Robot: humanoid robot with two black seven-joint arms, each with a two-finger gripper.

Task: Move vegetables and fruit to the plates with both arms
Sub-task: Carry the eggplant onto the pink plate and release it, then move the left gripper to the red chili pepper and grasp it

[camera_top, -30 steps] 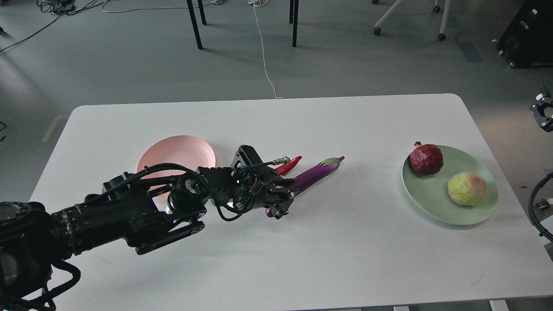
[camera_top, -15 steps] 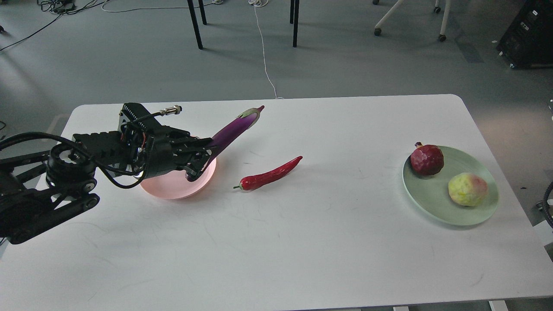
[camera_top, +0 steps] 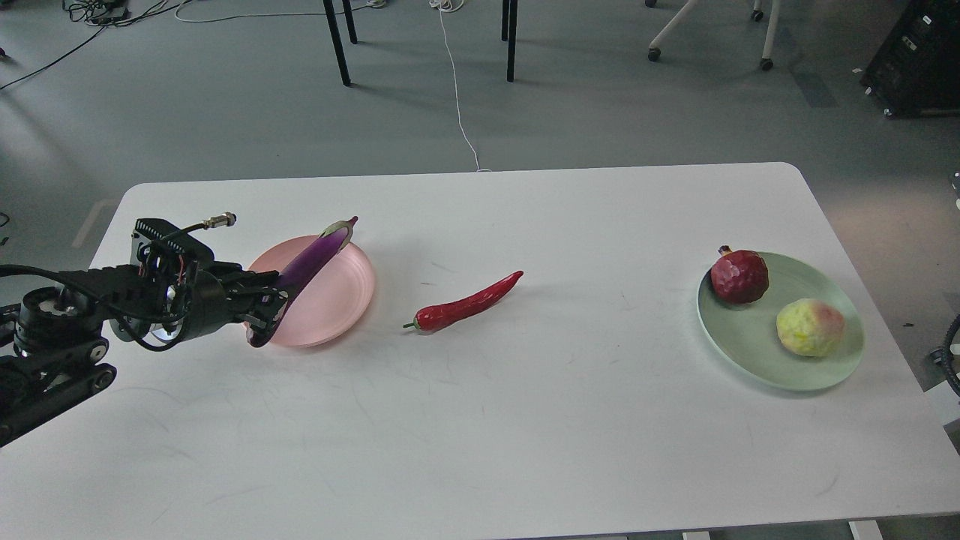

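My left gripper [camera_top: 262, 311] is opening around the lower end of the purple eggplant [camera_top: 307, 262], which slants up and right above the pale pink plate [camera_top: 341, 296]. The red chili pepper [camera_top: 465, 302] lies on the white table right of that plate. The mint green plate [camera_top: 750, 341] at the right holds the dark red pomegranate [camera_top: 739, 276] and the bumpy yellow-green fruit [camera_top: 810, 327]. My right gripper is out of view.
The white table [camera_top: 480, 450] has its right edge just right of the green plate. A looped black cable [camera_top: 946, 360] shows at the frame's right edge. Chair legs and cords stand on the grey floor beyond the table.
My left gripper lifted the eggplant off the table beside the chili and carried it left and back over the pink plate. The chili and the fruit stayed put.
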